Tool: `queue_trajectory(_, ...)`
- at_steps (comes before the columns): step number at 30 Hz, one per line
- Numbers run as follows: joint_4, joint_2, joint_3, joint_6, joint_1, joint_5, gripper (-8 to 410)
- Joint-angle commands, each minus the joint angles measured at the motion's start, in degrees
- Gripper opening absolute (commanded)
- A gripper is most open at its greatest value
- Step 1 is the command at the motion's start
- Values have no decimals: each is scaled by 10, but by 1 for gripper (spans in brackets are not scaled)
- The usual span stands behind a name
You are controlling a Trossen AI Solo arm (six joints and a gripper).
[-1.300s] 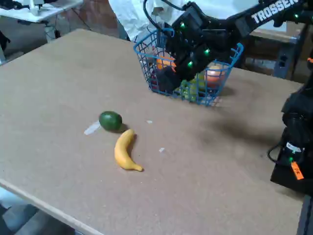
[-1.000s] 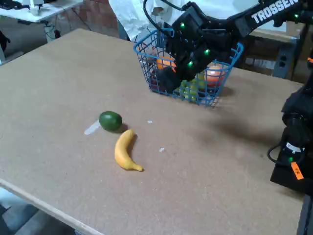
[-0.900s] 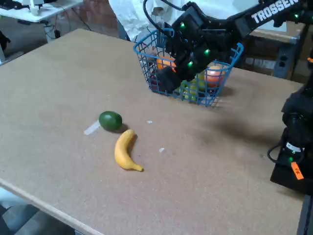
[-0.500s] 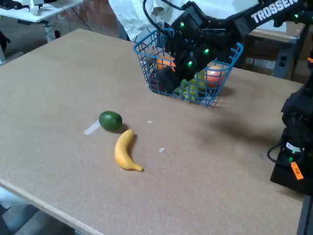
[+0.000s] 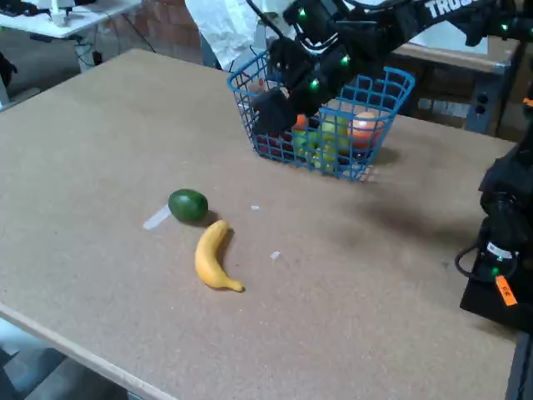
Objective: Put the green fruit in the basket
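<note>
Green fruit (image 5: 188,205) lies on bench (image 5: 92,142), near left of centre, just beside far end of banana (image 5: 212,257). Blue basket (image 5: 390,93) stands at far side, well apart from green fruit, with several fruits inside. Jaws (image 5: 268,111) hang over basket's left part; mostly open and still opening. Small white scrap (image 5: 156,218) lies left of green fruit.

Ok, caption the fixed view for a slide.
Gripper over the blue basket of fruit; green fruit and banana lie on the table.
</note>
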Motion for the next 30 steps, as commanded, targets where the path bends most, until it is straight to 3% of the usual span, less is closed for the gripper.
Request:
queue_trajectory(1, -23, 33, 21, -9, 1, -4, 395)
queue_trajectory(8, -92, 167, 120, 2, 21, -3, 394)
queue_trajectory(16, -192, 307, 303, 18, 67, -1, 394)
queue_trajectory(30, -327, 460, 515, 54, 92, 18, 397)
